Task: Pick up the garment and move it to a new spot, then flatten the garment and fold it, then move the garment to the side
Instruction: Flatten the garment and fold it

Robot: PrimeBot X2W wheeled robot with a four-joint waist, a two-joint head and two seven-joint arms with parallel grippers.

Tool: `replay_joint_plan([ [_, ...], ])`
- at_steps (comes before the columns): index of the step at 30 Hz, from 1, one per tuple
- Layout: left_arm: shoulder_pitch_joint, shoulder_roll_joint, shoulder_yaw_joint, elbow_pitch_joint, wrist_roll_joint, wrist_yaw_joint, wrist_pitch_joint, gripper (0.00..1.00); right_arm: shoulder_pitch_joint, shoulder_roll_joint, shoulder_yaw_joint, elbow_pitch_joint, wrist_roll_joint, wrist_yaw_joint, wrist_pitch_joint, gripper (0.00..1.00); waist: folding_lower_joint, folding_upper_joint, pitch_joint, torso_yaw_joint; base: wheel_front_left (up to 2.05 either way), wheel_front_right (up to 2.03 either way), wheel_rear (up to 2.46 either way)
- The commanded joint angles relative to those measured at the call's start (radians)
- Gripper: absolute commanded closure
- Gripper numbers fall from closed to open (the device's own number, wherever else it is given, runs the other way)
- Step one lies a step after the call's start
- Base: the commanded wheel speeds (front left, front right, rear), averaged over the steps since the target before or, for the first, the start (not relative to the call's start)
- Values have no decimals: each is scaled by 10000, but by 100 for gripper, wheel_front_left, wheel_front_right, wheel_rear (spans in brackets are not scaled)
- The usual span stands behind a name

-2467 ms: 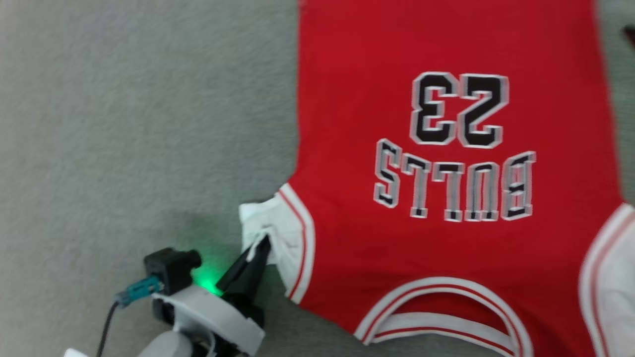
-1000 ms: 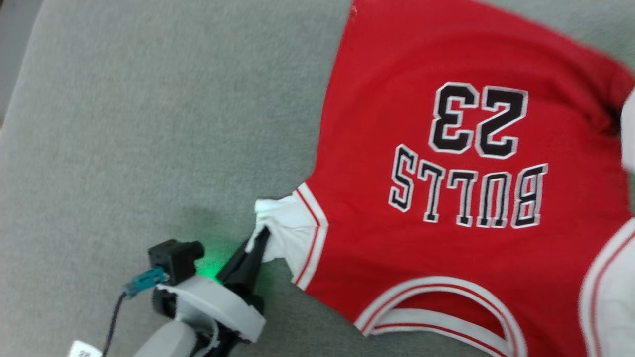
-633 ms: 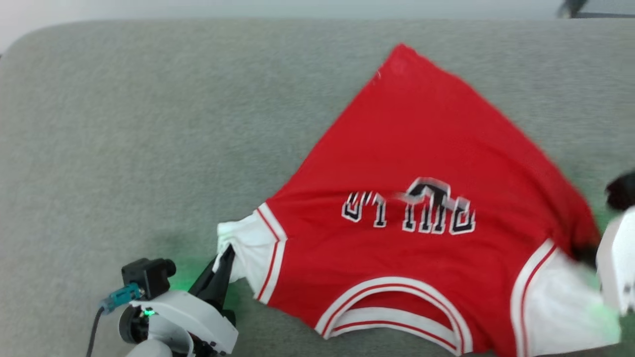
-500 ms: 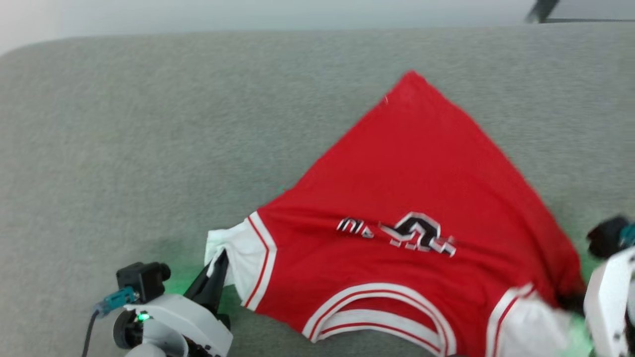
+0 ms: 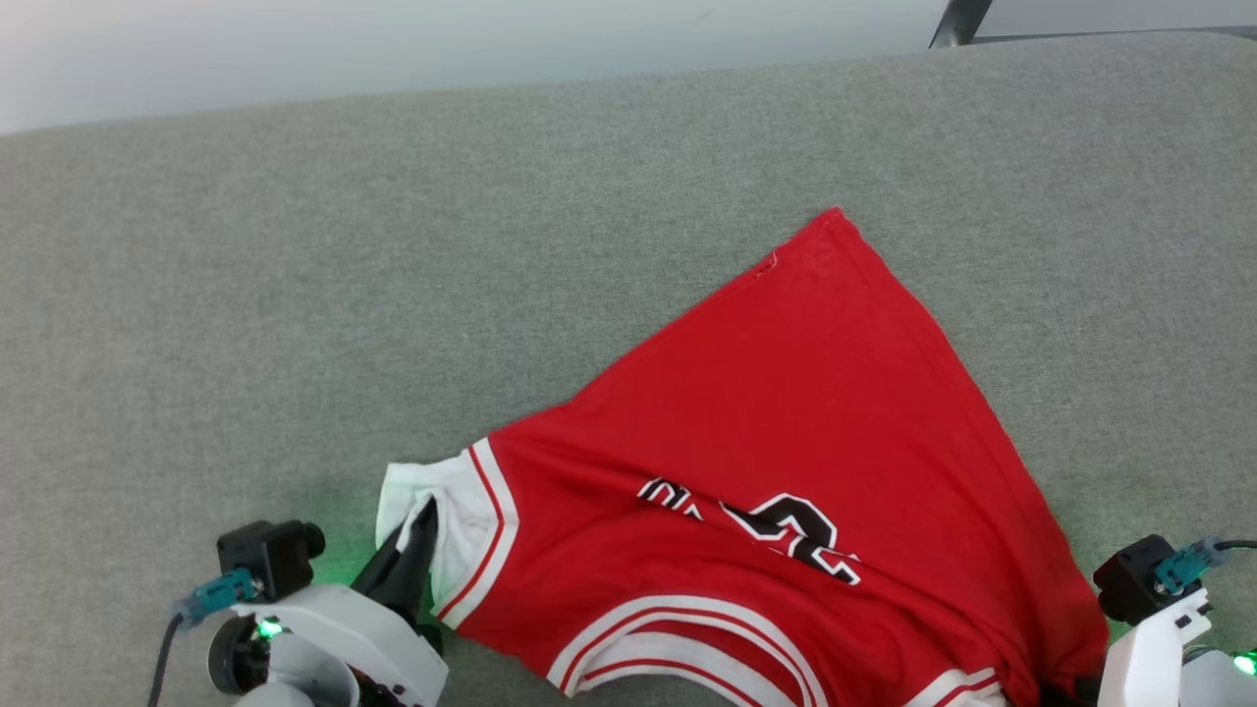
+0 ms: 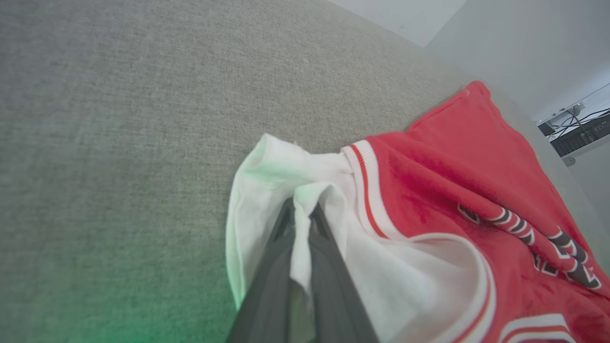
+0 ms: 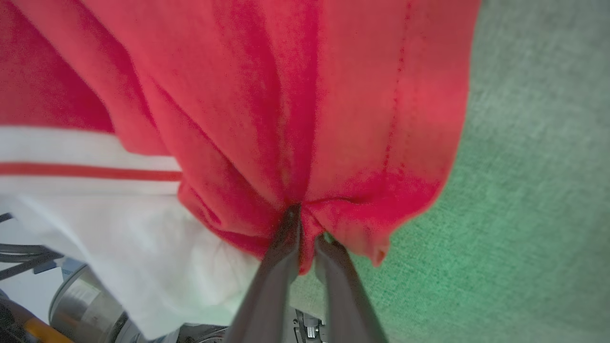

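Left jaws clamped on the garment's white sleeve; right jaws clamped on red hem corner, drawn near. Judgement: lay it taut and square on the table before release.

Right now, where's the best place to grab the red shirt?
By the white sleeve, coming low from its open end, as the left gripper does: it sticks out loose past the rest of the shirt, so its thin edge fits the jaws.
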Motion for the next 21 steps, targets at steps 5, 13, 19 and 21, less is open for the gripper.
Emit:
replay_joint_plan([
  [5, -32, -36, -59, -24, 65, 15, -38, 100, -178, -23, -844, -788, 151, -31, 152, 0, 0, -1, 12, 149, 0, 0, 0],
  [13, -269, -238, -200, -138, 225, 32, -143, 100, -1798, -5, -2083, -1985, 77, -27, 808, 0, 0, -1, 367, 701, 0, 0, 0],
  [19, -695, -446, -364, -81, 379, -118, -129, 100, -4365, 757, -1792, -917, -505, -27, 550, 0, 0, -1, 922, 1306, 0, 0, 0],
  [21, -879, -589, -441, -13, 399, -165, -125, 100, -5176, 877, -1416, -210, -788, -28, 430, 0, 0, -1, 1115, 1539, 0, 0, 0],
])
